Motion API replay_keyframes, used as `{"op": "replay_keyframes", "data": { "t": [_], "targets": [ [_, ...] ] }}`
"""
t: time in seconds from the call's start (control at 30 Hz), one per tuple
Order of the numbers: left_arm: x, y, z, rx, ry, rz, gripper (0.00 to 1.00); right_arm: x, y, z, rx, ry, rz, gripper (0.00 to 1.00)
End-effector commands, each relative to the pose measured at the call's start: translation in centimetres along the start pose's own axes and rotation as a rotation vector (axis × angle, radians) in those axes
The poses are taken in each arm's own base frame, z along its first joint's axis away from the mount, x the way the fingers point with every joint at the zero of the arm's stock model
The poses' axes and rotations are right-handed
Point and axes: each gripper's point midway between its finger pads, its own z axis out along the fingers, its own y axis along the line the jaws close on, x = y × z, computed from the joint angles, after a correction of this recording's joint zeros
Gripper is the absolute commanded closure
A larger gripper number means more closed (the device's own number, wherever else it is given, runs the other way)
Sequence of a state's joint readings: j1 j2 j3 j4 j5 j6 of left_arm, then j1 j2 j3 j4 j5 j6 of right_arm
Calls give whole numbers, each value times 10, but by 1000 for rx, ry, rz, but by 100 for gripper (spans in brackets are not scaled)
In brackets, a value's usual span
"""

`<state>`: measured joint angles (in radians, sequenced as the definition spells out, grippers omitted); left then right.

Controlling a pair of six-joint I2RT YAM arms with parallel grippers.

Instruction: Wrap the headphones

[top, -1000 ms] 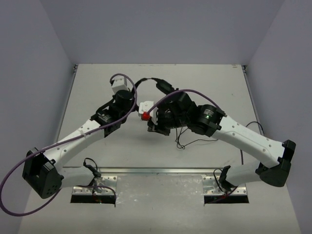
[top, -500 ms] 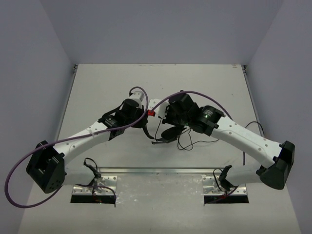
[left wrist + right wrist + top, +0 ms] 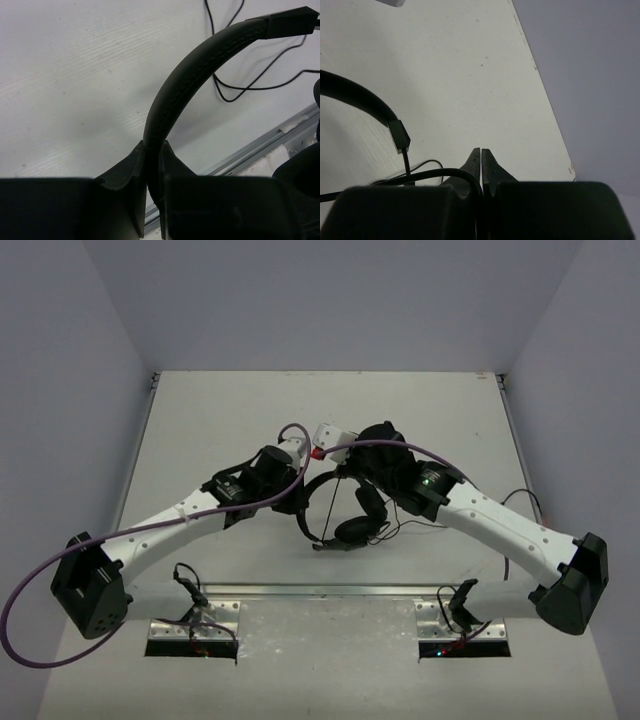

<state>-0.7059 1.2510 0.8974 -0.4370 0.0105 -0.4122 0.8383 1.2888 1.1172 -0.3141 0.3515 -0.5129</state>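
Note:
The black headphones [image 3: 340, 512] sit at the table's middle, headband arching left and both ear cups [image 3: 356, 531] toward the right. My left gripper [image 3: 299, 507] is shut on the headband [image 3: 200, 65], which rises from between its fingers [image 3: 125, 170] in the left wrist view. My right gripper [image 3: 366, 454] hangs just behind the headphones, jaws shut with the thin black cord [image 3: 440, 173] running into them. The right wrist view also shows the headband [image 3: 355, 97] and its slider end [image 3: 399, 136]. Loose cord [image 3: 235, 85] lies on the table.
Purple robot cables [image 3: 150, 525] loop along both arms. A metal rail [image 3: 320, 590] runs along the table's near edge, with the arm bases [image 3: 85, 585] at each end. Purple walls enclose the white table [image 3: 220, 410] on three sides.
The left gripper has moved toward the near side, the right one back and to the right. The headphones came forward with the left gripper and turned, so the headband and both cups now show between the arms.

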Motion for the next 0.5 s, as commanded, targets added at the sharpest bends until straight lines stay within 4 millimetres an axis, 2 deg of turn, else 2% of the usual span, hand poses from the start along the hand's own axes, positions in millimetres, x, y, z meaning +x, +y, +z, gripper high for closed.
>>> {"op": "replay_keyframes", "data": {
  "t": [0.0, 0.07, 0.13, 0.27, 0.47],
  "targets": [
    [-6, -40, -23, 172, -20, 84, 100, -23, -30, -12, 91, -130, 64, 99],
    [-11, -42, -28, 179, -31, 82, 100, -29, -8, -13, -17, -190, 72, 99],
    [-16, -47, -33, 197, -50, 87, 100, -24, 0, -16, -36, -209, 76, 98],
    [-25, -51, -46, 220, -93, 102, 99, -20, 3, -17, -40, -230, 76, 98],
    [-49, -54, -77, 235, -233, 108, 100, -22, 3, -22, -64, -272, 148, 94]
  ]
}}
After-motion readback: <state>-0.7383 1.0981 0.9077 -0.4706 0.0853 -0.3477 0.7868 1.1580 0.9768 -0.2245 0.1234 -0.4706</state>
